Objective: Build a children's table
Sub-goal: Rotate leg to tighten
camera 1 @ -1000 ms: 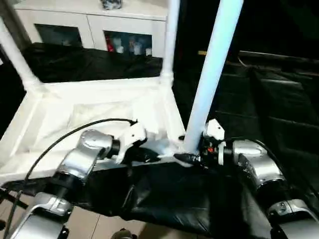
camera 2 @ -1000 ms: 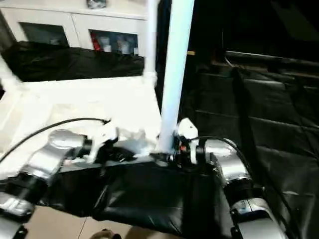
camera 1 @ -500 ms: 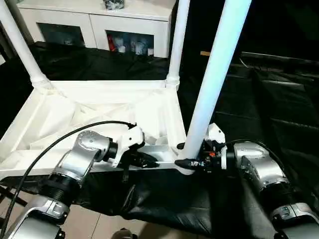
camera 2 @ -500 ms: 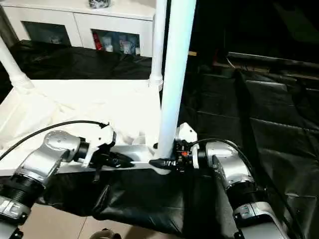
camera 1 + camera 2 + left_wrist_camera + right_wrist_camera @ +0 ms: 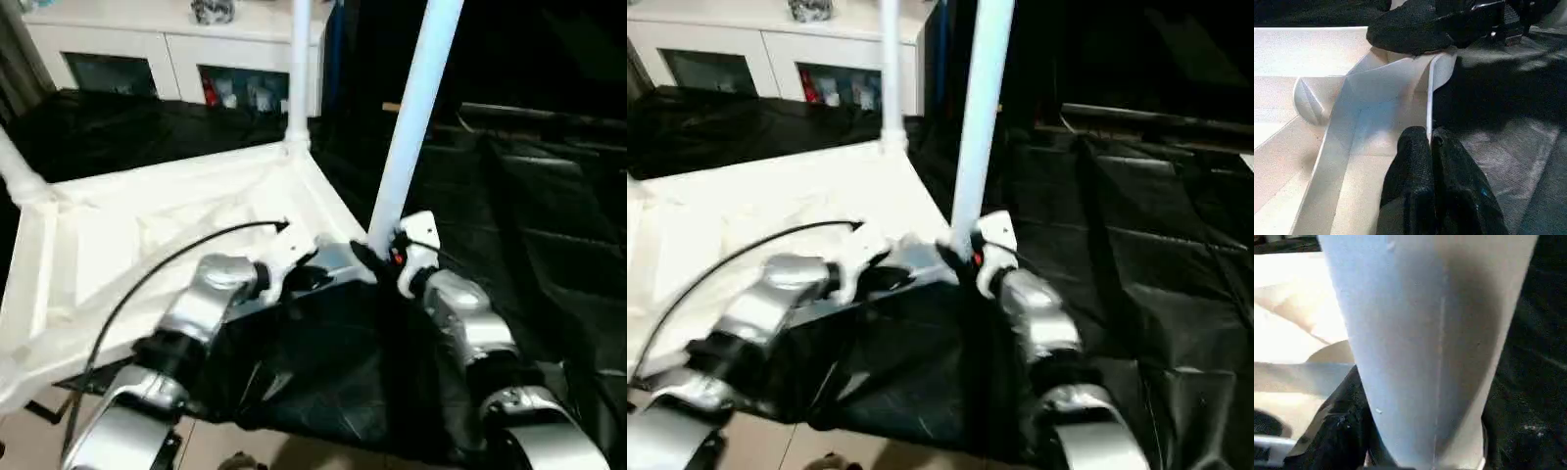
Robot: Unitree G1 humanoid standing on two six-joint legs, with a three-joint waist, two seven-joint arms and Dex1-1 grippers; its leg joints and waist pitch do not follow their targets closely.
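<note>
- The white plastic tabletop [image 5: 147,235] lies upside down on black sheeting, ribbed underside up, its raised rim running around it.
- A long white tube leg [image 5: 411,117] stands upright in the near corner socket, at about 3 o'clock of the tabletop.
- A second leg [image 5: 298,73] stands upright at the far corner, about 1 o'clock.
- A third leg [image 5: 18,174] rises, leaning, at about 10 o'clock.

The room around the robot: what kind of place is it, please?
Probably an indoor room set up as a work area. A white cabinet with glass-fronted doors stands at the back, black sheeting covers the surfaces, and the upside-down tabletop lies on it.
</note>
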